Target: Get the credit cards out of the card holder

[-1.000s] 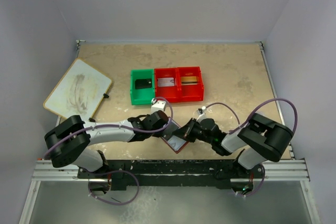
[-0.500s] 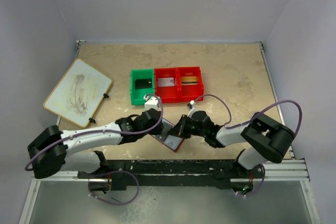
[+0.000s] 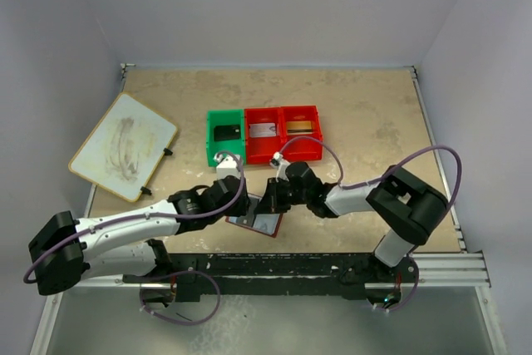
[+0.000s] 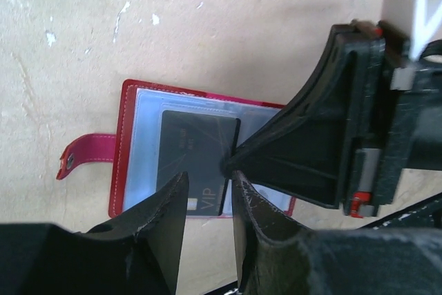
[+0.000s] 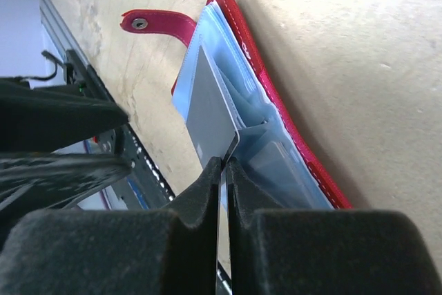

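We see the holder (image 3: pixel 252 224) lying open on the table (image 3: pixel 374 122), near the front edge, between the two arms. The right gripper (image 5: pixel 222 164) is pinched tight on the edge of a dark card (image 4: pixel 197 146), which sits partly in a clear sleeve. The left gripper (image 4: pixel 208 179) is over the holder's near edge, jaws a narrow gap apart, gripping nothing. Farther back, the bin (image 3: pixel 283 109) has a black card (image 3: pixel 226 132), a silver card (image 3: pixel 263 130) and a gold card (image 3: pixel 301 127), one per compartment.
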Action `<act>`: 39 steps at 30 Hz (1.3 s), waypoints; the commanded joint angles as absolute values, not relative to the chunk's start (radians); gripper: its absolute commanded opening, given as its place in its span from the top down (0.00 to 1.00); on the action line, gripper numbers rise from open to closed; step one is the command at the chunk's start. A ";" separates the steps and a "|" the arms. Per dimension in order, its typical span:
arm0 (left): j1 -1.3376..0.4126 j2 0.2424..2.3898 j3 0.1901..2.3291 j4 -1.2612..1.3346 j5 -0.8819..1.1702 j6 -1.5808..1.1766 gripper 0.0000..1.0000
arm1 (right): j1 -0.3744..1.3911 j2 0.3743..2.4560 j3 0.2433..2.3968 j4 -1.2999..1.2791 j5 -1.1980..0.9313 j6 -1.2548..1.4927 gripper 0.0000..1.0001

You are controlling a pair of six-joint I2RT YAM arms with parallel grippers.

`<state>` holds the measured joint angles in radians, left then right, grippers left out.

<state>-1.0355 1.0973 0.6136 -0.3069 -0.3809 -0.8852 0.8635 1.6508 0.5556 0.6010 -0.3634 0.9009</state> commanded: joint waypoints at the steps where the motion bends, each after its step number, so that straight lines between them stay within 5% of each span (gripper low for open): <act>1: -1.035 1.105 0.585 -0.292 -0.377 -0.913 0.70 | 0.862 1.676 0.621 0.554 -0.467 0.766 0.93; 11: -1.035 1.182 0.553 -0.281 -0.388 -0.918 0.73 | 0.857 1.742 0.631 0.586 -0.434 0.842 0.85; 24: -1.037 1.201 0.495 -0.295 -0.420 -0.925 0.87 | 0.861 1.743 0.466 0.970 -0.352 1.116 0.79; 39: -1.037 1.203 0.477 -0.287 -0.414 -0.936 0.92 | 0.888 1.770 0.495 0.902 -0.308 1.137 0.76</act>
<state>-1.0355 1.2076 0.4969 -0.2932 -0.4088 -0.9112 0.8772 1.7809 0.4732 0.9115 -0.3450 1.1358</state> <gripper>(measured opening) 0.086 0.232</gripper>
